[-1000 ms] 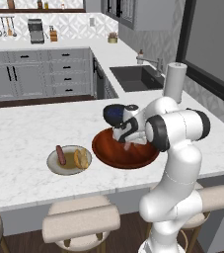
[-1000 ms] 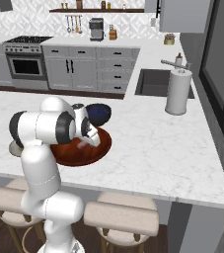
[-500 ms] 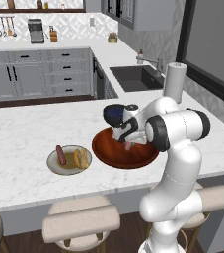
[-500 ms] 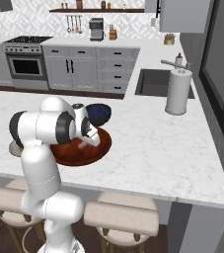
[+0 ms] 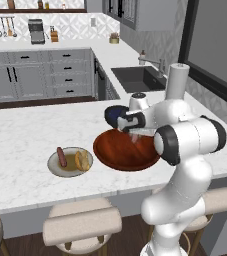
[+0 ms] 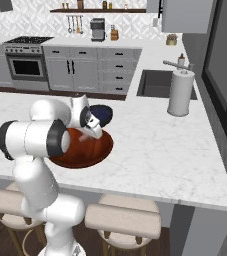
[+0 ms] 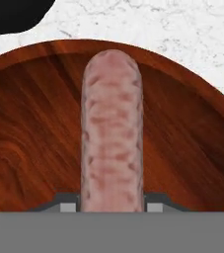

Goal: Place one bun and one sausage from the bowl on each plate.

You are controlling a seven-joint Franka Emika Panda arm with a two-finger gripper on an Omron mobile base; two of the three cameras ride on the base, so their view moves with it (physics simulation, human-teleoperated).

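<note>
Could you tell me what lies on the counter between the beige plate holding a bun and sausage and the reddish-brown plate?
Only a narrow strip of bare white marble counter separates the beige plate from the glossy reddish-brown plate, seen in the left base view.

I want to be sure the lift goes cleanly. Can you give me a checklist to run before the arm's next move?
1. Sausage sits between the end effector fingers: ok.
2. Grip firm enough to lift: cannot tell.
3. Sausage is above the reddish-brown plate: ok.
4. Beige plate already has bun and sausage: ok.
5. Dark blue bowl beyond the reddish-brown plate is free for the sausage: cannot tell, arm hides part.
</note>
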